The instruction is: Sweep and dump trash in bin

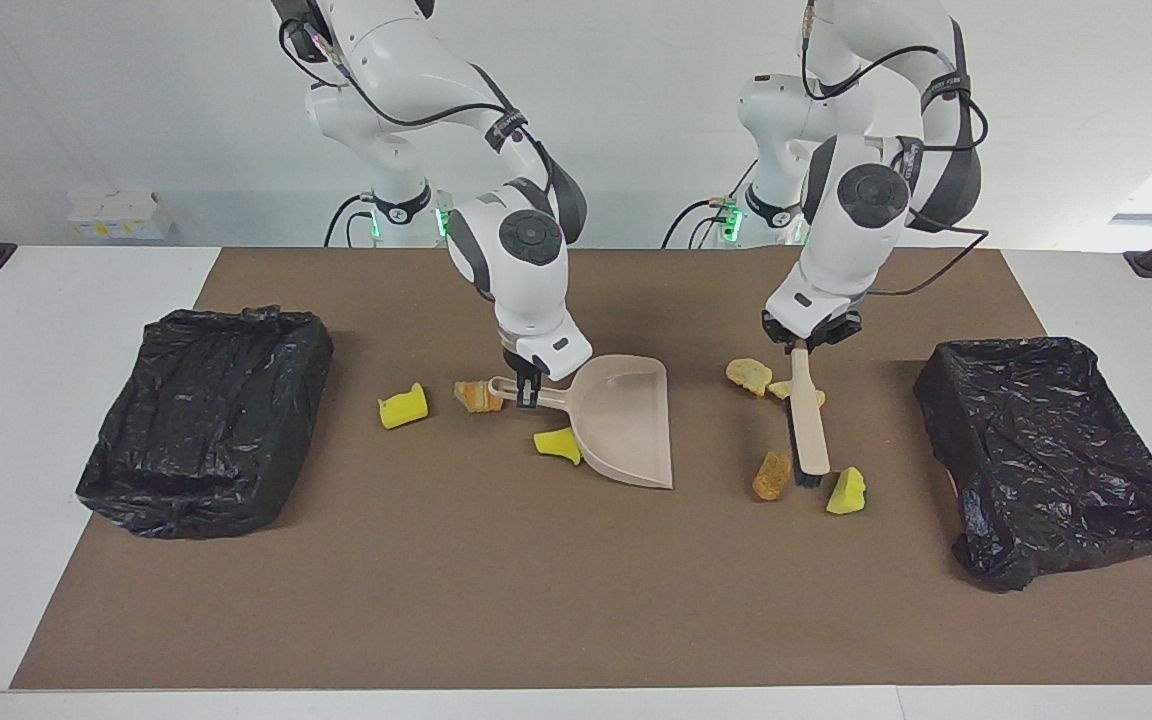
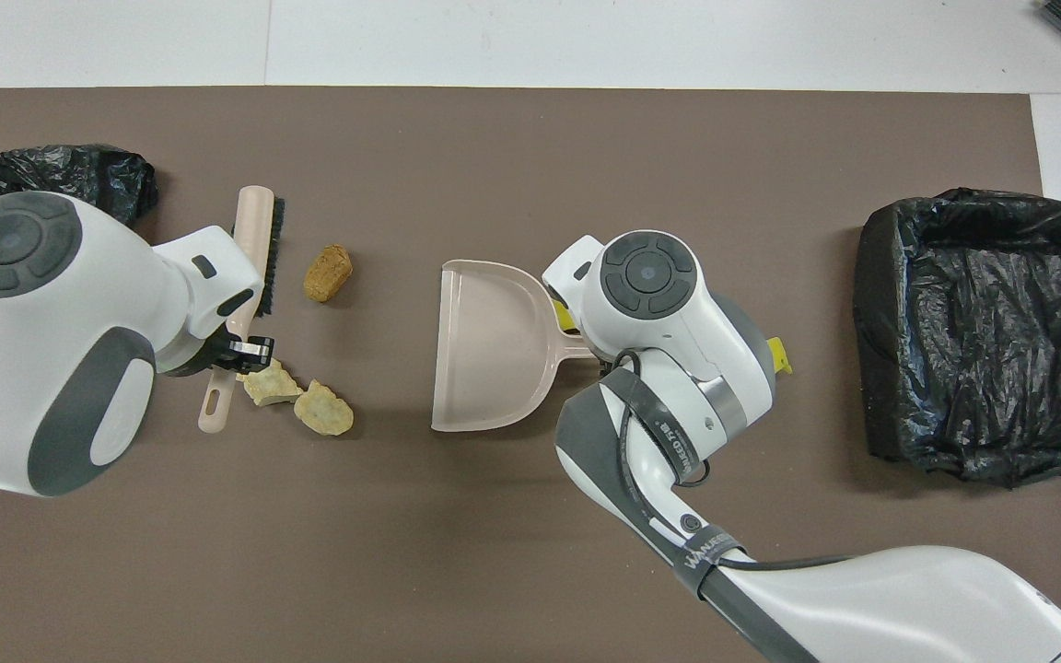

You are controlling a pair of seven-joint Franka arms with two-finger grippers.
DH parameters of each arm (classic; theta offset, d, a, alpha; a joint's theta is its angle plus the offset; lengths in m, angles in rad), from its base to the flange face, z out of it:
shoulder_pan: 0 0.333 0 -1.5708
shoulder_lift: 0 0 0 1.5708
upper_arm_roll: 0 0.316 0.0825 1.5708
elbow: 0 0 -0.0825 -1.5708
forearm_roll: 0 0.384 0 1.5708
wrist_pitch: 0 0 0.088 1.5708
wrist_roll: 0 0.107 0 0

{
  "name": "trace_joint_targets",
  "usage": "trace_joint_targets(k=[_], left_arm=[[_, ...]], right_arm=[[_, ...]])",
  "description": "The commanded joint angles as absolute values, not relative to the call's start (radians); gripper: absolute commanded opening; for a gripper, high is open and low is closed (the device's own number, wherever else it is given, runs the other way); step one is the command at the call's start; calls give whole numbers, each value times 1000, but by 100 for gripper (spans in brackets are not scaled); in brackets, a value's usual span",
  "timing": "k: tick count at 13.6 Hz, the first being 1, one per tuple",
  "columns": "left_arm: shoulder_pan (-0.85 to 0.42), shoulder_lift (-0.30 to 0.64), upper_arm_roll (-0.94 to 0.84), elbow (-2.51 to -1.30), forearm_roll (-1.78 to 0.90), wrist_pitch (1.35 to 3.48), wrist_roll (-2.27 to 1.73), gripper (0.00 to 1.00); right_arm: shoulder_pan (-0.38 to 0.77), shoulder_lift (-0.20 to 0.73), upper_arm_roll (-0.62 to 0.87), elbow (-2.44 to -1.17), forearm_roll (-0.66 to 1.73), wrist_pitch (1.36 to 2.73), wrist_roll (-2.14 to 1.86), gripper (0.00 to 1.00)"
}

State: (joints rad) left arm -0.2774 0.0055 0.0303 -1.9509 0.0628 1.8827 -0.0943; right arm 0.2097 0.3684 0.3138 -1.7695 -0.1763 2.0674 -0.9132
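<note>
My right gripper (image 1: 528, 388) is down at the handle of the beige dustpan (image 1: 626, 420), which lies flat mid-table, and is shut on it. My left gripper (image 1: 801, 347) is shut on the handle end of the beige brush (image 1: 808, 420), which hangs above the mat. Trash lies scattered: a yellow chunk (image 1: 403, 406), a tan lump (image 1: 477, 396) by the dustpan handle, a yellow chunk (image 1: 558, 445) against the pan, two tan lumps (image 1: 749, 376) near the brush handle, an orange lump (image 1: 772, 475) and a yellow chunk (image 1: 846, 491) by the bristles.
A bin lined with a black bag (image 1: 206, 420) stands at the right arm's end of the brown mat, and a second one (image 1: 1051, 450) at the left arm's end. The mat edge farthest from the robots meets white table (image 2: 586, 46).
</note>
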Motion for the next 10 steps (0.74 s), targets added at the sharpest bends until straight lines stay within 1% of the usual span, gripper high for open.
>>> trace_joint_targets(k=[1,3,4,5,8,10], left_arm=[[-189,89,35,-1890,51,1943,43,0],[-137,153,35,-1846,58,1992,55,0],[-88,191,29,-1813,55,1990,105,0],[-69,225,28,-1778,52,1990,164,0],[-55,268,34,-1764,64,2016,195,0],[-58,287,31,-1779,110,2028,250,0]], right_arm=[[201,342,319,-1802,-166,2077,-945,0],[201,342,319,-1802,-166,2077,-945,0],[201,342,319,-1802,-166,2077,-945,0],[201,342,319,-1802,-166,2077,-945,0],[201,342,319,-1802,-166,2077,-945,0],[201,342,319,-1802,-166,2077,-945,0]])
